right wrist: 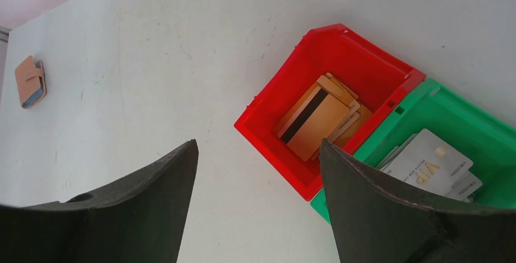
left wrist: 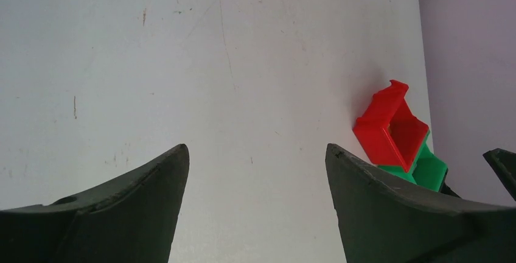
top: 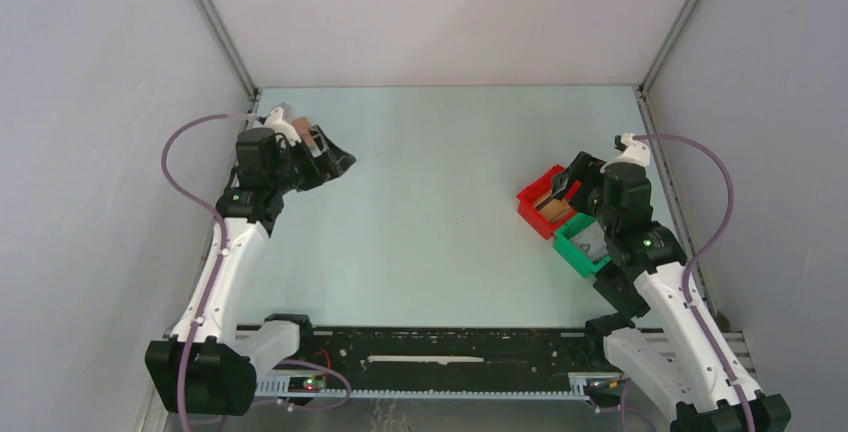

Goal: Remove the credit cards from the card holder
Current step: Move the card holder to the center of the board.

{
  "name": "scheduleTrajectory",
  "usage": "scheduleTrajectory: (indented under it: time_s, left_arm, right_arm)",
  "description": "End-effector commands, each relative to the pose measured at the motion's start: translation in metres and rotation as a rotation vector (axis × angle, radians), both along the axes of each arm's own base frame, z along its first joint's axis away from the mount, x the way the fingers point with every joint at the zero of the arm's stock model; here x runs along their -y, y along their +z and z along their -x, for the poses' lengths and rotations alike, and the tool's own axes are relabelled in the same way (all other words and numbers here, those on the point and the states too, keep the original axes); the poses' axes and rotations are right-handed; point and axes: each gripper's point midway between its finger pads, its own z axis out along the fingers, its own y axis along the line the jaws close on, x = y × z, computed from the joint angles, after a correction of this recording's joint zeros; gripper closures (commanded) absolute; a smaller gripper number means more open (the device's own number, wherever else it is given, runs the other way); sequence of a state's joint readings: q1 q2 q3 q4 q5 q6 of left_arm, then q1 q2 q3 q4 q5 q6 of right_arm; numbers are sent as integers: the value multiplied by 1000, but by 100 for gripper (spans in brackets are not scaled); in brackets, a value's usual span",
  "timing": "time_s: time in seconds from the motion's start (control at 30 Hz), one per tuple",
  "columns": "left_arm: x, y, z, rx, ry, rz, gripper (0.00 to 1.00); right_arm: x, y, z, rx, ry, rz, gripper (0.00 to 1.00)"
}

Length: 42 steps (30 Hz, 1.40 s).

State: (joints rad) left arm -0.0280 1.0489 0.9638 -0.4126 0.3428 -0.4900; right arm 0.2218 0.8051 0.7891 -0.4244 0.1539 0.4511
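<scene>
The card holder [right wrist: 30, 81] lies shut and flat at the far left of the table, tan with a blue-grey edge. In the top view only a tan bit of the card holder [top: 309, 139] shows behind the left wrist. Tan credit cards [right wrist: 318, 117] lie stacked in the red bin [right wrist: 268, 135]. Pale credit cards [right wrist: 429, 162] lie in the green bin [right wrist: 468, 123]. My left gripper [left wrist: 255, 148] is open over bare table, close to the card holder. My right gripper [right wrist: 258, 143] is open and holds nothing, hovering by the red bin's far corner.
The red bin [top: 535, 202] and green bin [top: 580, 245] sit side by side, touching, at the right of the table, under the right wrist. Both bins also show far off in the left wrist view, red bin [left wrist: 392, 130] and green bin [left wrist: 428, 171]. Grey walls enclose the table.
</scene>
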Motion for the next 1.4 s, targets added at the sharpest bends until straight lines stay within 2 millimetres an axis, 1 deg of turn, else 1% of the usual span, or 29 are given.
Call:
scheduleTrajectory:
  time_s: [0.0,0.2,0.37,0.4,0.43,0.47,0.5,0.53,0.57,0.7,0.73,0.83,0.9,0.97,1.07,1.1,1.13,1.17,1.2,1.23,1.27,1.37]
  left_arm:
    - [-6,7,-2,32,33,-7,13]
    - [-11,12,-10,28,73,-3,12]
    - [-32,13,-17,20,208,-64,12]
    - [-37,12,-20,9,235,-82,12]
    - [-44,7,-24,-22,261,-111,13]
    - [-54,6,-26,-50,306,-154,13]
    - [-67,-4,-31,-105,363,-207,13]
    - [-80,-8,-35,-149,416,-247,13]
    - [-89,-13,-40,-188,447,-276,12]
    - [-101,-30,-72,-323,474,-326,13]
    - [-116,-35,-80,-361,515,-343,14]
    - [-138,-45,-106,-446,581,-406,16]
    - [-155,-45,-124,-460,645,-458,17]
    - [-167,-45,-143,-451,678,-501,19]
    - [-174,-48,-171,-454,674,-521,23]
    - [-178,-49,-179,-451,673,-525,23]
    - [-181,-45,-189,-436,677,-518,23]
    - [-182,-49,-196,-440,663,-507,23]
    - [-182,-61,-203,-461,644,-489,20]
    - [-186,-68,-207,-473,642,-475,16]
    - [-182,-75,-213,-479,609,-434,12]
    - [-184,-92,-224,-480,550,-387,6]
  right_arm:
    - [1,25,-6,71,-4,-14,18]
    - [-1,23,-6,63,3,-24,18]
    - [0,21,-2,50,-5,-26,18]
    - [0,21,-2,49,-5,-25,18]
    - [0,20,-2,48,-3,-27,18]
    - [-2,21,-3,50,2,-30,18]
    - [-3,21,-3,50,7,-37,18]
    - [-5,22,-3,53,11,-48,18]
    - [-7,23,-3,54,15,-62,18]
    - [-16,23,-3,48,51,-98,19]
    - [-17,22,-3,43,56,-98,19]
    - [-19,17,-5,26,63,-98,19]
    - [-21,16,-5,23,76,-99,19]
    - [-26,20,-7,38,108,-102,19]
    - [-36,26,-7,58,154,-125,20]
    - [-38,26,-7,57,157,-128,20]
    - [-39,26,-7,56,159,-131,20]
    - [-39,24,-7,48,160,-130,20]
    - [-40,22,-7,42,162,-130,20]
    - [-41,20,-7,34,167,-130,20]
    - [-43,18,-7,29,179,-128,20]
    - [-47,16,-7,19,197,-124,20]
